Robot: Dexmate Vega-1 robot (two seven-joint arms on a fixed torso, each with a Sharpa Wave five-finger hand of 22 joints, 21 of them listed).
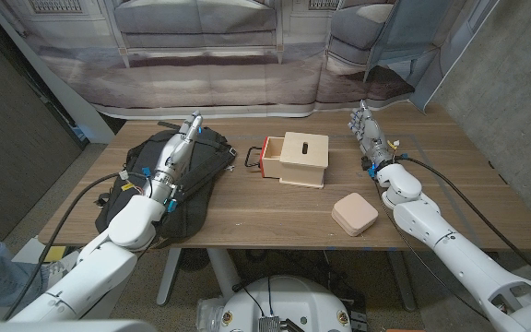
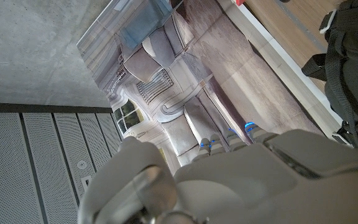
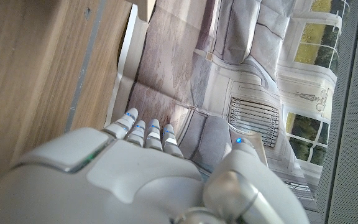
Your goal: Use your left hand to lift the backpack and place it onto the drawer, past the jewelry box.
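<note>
While flat on the table (image 1: pixel 247 214) at nine o'clock, backpack (image 1: pixel 136 189) not yet lifted. Left hand (image 1: pixel 179 150) stretched over its top, fingers straight and close together, pointing toward one o'clock. Whether touching the fabric or just above it, cannot tell; no strap or handle gripped, as far as the head view shows. Black straps (image 2: pixel 347 81) seen beside the hand in the left wrist view, none taken.

Next, at centre, drawer (image 1: pixel 294 159) standing with its red-sided tray slid out toward the backpack, top bare. Nothing placed there yet.

Further along, at five o'clock from the drawer, jewelry box (image 1: pixel 354 214), closed, well apart from the backpack.

Last, at two o'clock, right hand (image 1: pixel 368 131) idle well above the table, fingers straight and together, holding nothing.

By judgement, barely begun: grasp, lift, carry and set-down all left.
</note>
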